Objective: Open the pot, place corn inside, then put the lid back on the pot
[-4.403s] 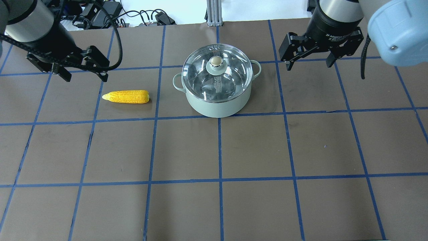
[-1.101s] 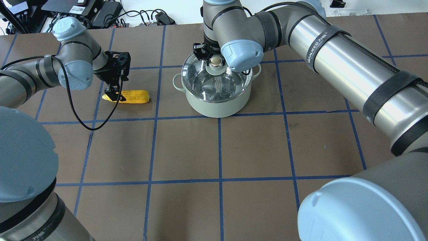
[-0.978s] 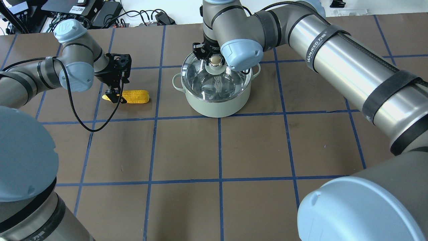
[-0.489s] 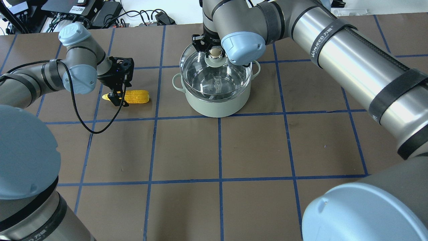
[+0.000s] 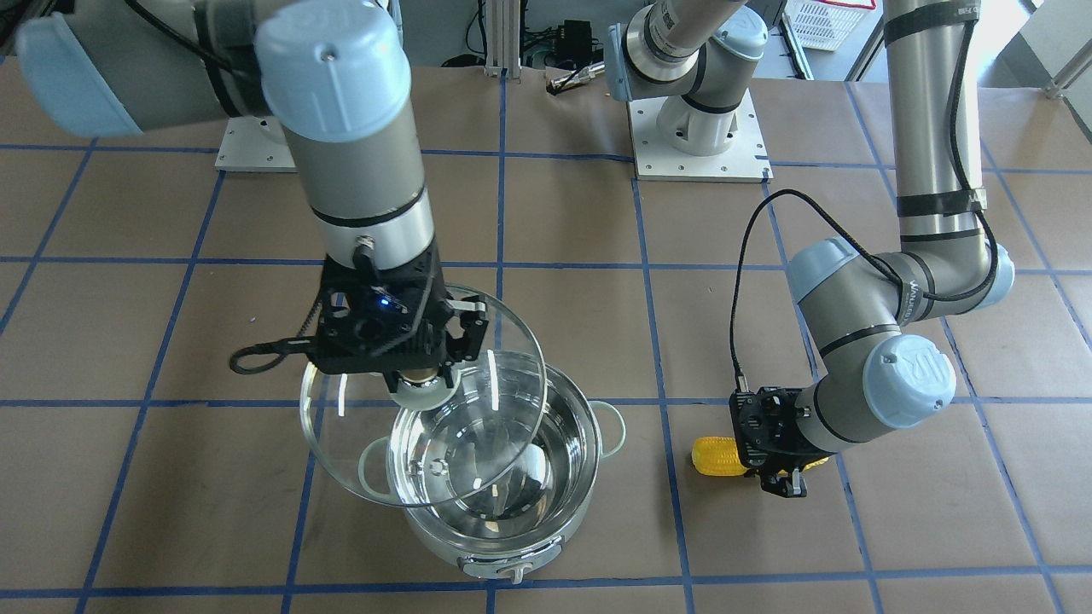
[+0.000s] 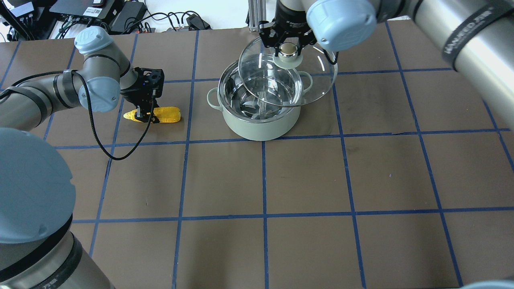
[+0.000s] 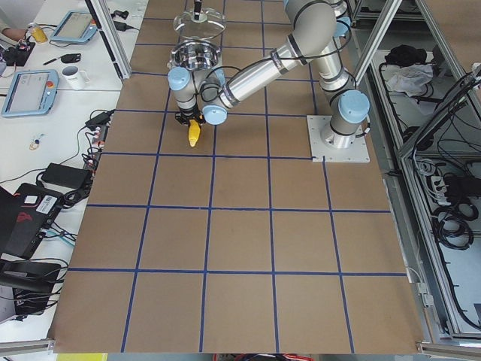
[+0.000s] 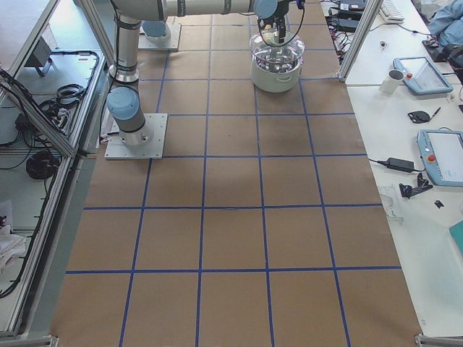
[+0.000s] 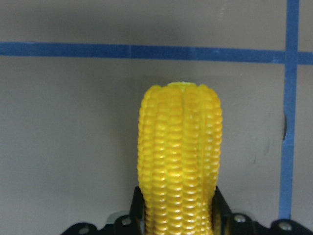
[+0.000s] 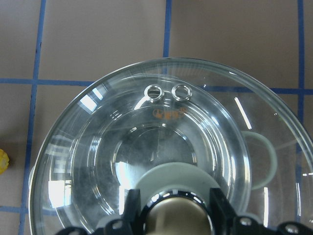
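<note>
The pale mint-green pot (image 6: 261,124) stands open on the table, its steel inside bare; it also shows in the front view (image 5: 512,558). My right gripper (image 6: 287,50) is shut on the beige knob of the clear glass lid (image 6: 317,82) and holds it tilted above the pot, shifted to its right. The right wrist view looks through the lid (image 10: 161,137) into the pot. The yellow corn (image 6: 166,115) lies on the table left of the pot. My left gripper (image 6: 143,115) is shut on the corn (image 9: 180,161) around its middle.
Brown table paper with blue tape grid lines (image 6: 263,180). Cables and power bricks (image 6: 120,16) lie along the far edge. The left arm's black cable (image 6: 100,140) loops over the table beside the corn.
My right gripper has lifted the lid off the pot and carried it up and to the right. My left gripper has come down over the corn and closed on it.
</note>
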